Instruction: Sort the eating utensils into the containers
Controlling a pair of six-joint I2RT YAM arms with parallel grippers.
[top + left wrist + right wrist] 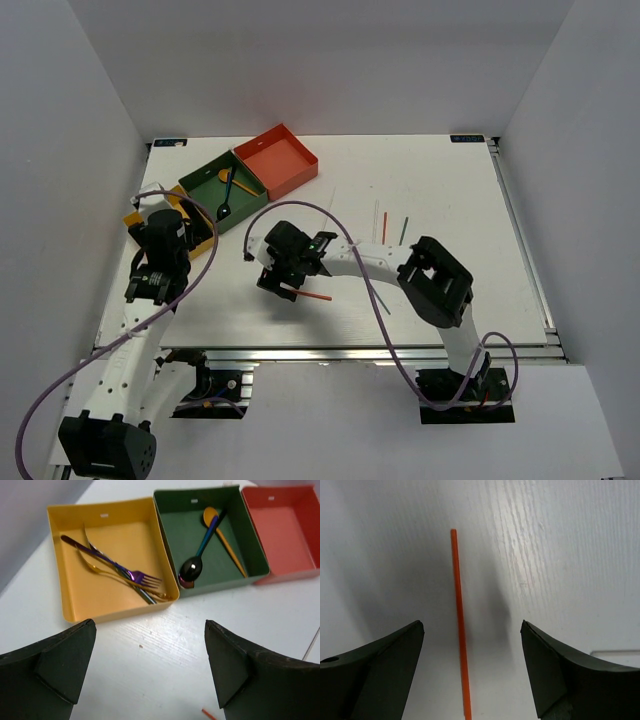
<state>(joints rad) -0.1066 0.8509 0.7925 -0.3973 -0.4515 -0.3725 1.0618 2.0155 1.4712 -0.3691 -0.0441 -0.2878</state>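
We have forks [142,577] in the yellow box [85,590] and spoons [191,569] in the green box [175,535], but chopsticks [384,228] wait on the table [165,645], and the left claw [150,640] and right claw [470,640] stand wide, holding nothing.

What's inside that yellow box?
Three overlapping utensils lie in the yellow box: an iridescent purple fork, a gold fork and a silvery piece. The forks cover that piece's middle, so its type is unclear.
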